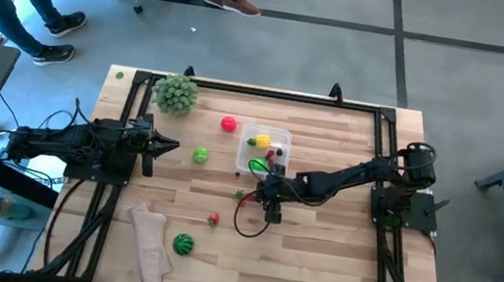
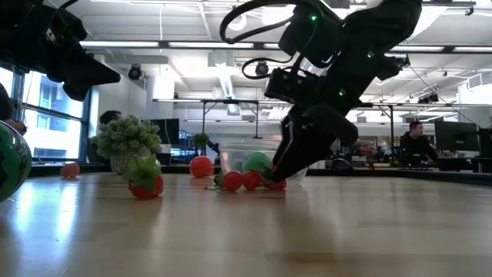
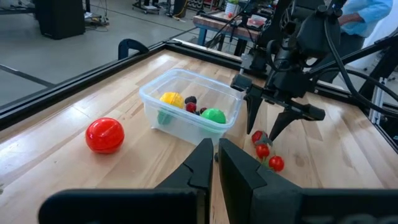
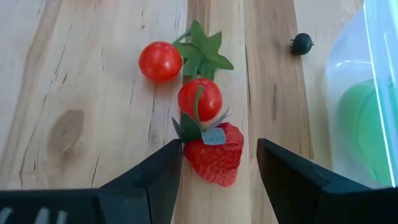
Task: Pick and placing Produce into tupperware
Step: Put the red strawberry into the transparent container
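1. Pale wooden planks make up the table (image 1: 314, 259), framed by dark rails, with an office floor and people's legs visible beyond its far edge in the high view.
2. Near the table's middle sits the tupperware (image 1: 264, 150), a clear square tub; the left wrist view shows a yellow piece (image 3: 171, 99), a green piece (image 3: 214, 115) and small dark berries (image 3: 190, 104) inside it.
3. The right gripper (image 4: 219, 163) is lowered to the table just beside the tupperware, on the side nearer the camera in the low view.
4. Its fingers are about half open, one on each side of a toy strawberry (image 4: 214, 152); one finger (image 4: 163, 167) looks to be touching or almost touching the fruit, the other stands a little apart, so nothing is pinched.
5. Two red cherry tomatoes (image 4: 200, 98) with a green leaf lie just beyond the strawberry, the nearer one touching it.
6. A single dark berry (image 4: 301, 43) lies on the wood beside the tub's wall.
7. The left gripper (image 3: 215, 163) waits at the table's left side, its fingers pressed together and holding nothing.
8. Other produce lies scattered: a red ball (image 1: 229, 124), a green piece (image 1: 200, 156), a small red fruit (image 1: 213, 219) and the striped watermelon ball (image 1: 182, 244).
9. A leafy pale-green ball (image 1: 176, 93) sits near the far edge, and a beige cloth (image 1: 151, 241) lies beside the watermelon ball.
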{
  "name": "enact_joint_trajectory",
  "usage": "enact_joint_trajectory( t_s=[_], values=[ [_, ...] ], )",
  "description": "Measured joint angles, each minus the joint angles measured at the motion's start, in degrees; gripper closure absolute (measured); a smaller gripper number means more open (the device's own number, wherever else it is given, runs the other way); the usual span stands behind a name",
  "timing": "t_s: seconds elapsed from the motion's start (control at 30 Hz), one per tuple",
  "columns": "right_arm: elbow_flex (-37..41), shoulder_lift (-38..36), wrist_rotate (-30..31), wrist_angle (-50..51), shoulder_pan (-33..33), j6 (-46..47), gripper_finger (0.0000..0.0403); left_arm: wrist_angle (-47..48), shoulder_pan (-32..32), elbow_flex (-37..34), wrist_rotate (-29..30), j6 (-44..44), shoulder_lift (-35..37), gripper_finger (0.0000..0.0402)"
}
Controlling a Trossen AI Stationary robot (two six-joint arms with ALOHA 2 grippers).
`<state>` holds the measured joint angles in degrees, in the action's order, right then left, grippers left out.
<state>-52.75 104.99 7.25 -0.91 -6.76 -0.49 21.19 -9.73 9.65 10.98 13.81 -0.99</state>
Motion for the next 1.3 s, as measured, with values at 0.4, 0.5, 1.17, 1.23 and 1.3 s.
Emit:
enact_joint_trajectory(
  t_s=[0.4,0.5,1.17,1.23,1.3],
  values=[
    [0.0,-0.04,-0.46,0.7,0.0,0.46,0.0228,0.0,0.02,0.01,0.0,0.01,0.02,0.0385],
    [0.0,-0.04,-1.04,0.7,0.0,0.48,0.0243,0.0,0.0,0.0,0.0,0.01,0.0,0.0385],
    [0.0,-0.07,-1.46,0.66,0.0,0.52,0.0264,0.0,0.02,0.02,0.0,0.0,0.0,0.0385],
    [0.0,-0.07,-1.45,0.67,0.0,0.52,0.0264,0.0,0.01,0.02,0.0,0.0,0.0,0.0385],
    [0.0,-0.07,-1.29,0.67,-0.01,0.53,0.0264,0.0,0.02,0.0,0.0,0.0,0.0,0.0385]
  ],
)
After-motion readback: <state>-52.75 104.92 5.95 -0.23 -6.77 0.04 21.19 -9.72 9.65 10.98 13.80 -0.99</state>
